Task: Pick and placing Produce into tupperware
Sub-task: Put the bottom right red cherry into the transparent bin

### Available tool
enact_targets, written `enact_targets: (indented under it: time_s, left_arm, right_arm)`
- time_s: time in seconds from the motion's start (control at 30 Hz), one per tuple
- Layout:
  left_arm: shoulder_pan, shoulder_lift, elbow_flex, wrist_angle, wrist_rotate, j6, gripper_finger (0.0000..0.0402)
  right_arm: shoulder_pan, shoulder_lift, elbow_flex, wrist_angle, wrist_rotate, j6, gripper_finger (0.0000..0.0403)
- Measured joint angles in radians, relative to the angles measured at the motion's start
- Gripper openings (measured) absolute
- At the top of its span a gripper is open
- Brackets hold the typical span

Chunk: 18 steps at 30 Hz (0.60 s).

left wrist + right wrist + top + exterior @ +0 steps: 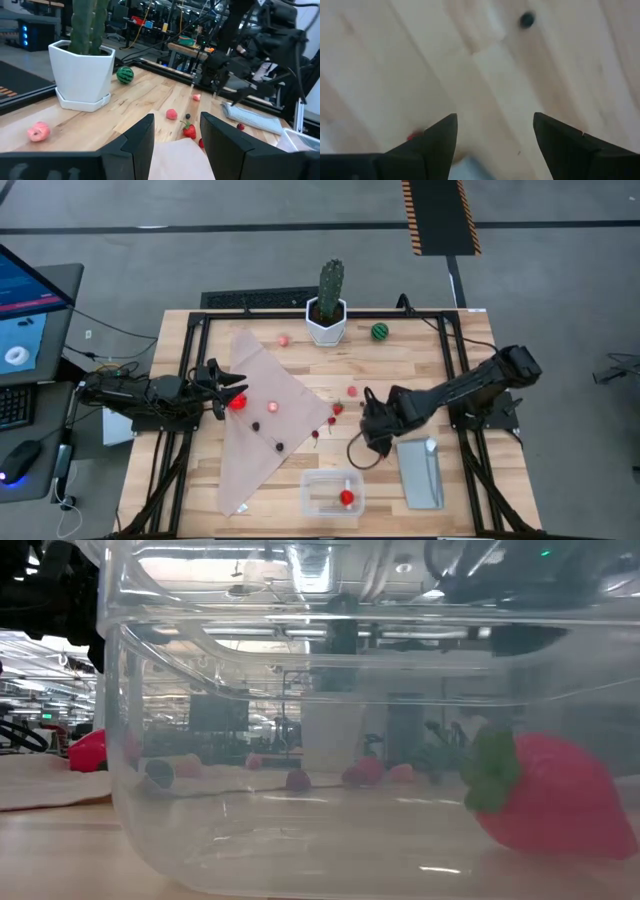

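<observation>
- One strawberry [346,498] lies inside the tub [315,480], toward its 3 o'clock side in the high view; the low view shows it resting on the tub floor against the clear wall [250,840].
- The tub sits at 6 o'clock on the tabletop [420,360], just beside the cloth's [265,385] lower corner.
- Right jaws [366,442] hang at 1 o'clock of the tub, near it but apart; the fingers [432,137] stand wide apart with nothing between them, bare wood below.
- In the right wrist view a small dark dot [526,19] shows on the wood ahead of those jaws; what it is cannot be told.
- Left jaws [232,392] sit at the cloth's 9 o'clock edge, well apart from the tub. A red piece [238,402] lies right at their tips; whether it is gripped cannot be told; the jaws are partly open.
- On the cloth: a pink bit [272,407] and two dark cherries [256,426].
- Between the cloth and the right jaws lie more red bits [337,409], with a pink one [352,391] at their 12 o'clock.
- At 12 o'clock stands the cactus [330,285]; a green ball [379,332] lies at its 3 o'clock, a pink fruit [284,339] at its 9 o'clock.
- A grey folded cloth lies at 3 o'clock of the tub.
</observation>
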Motion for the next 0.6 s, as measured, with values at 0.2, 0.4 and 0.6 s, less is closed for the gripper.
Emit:
enact_targets:
  time_s: [0.2, 0.4, 0.6]
  left_arm:
    - [0.0, 0.0, 0.0, -0.002, 0.0, 0.0, 0.0149]
    - [0.0, 0.0, 0.0, -0.001, -0.006, 0.0, 0.0149]
    - [0.0, 0.0, 0.0, 0.001, -0.007, 0.0, 0.0149]
  right_arm:
    - [0.101, 0.0, 0.0, -0.013, -0.005, 0.124, 0.0286]
    - [0.182, 0.017, 0.0, 0.045, -0.003, 0.228, 0.0286]
    - [0.246, 0.038, -0.002, 0.053, -0.004, 0.327, 0.0286]
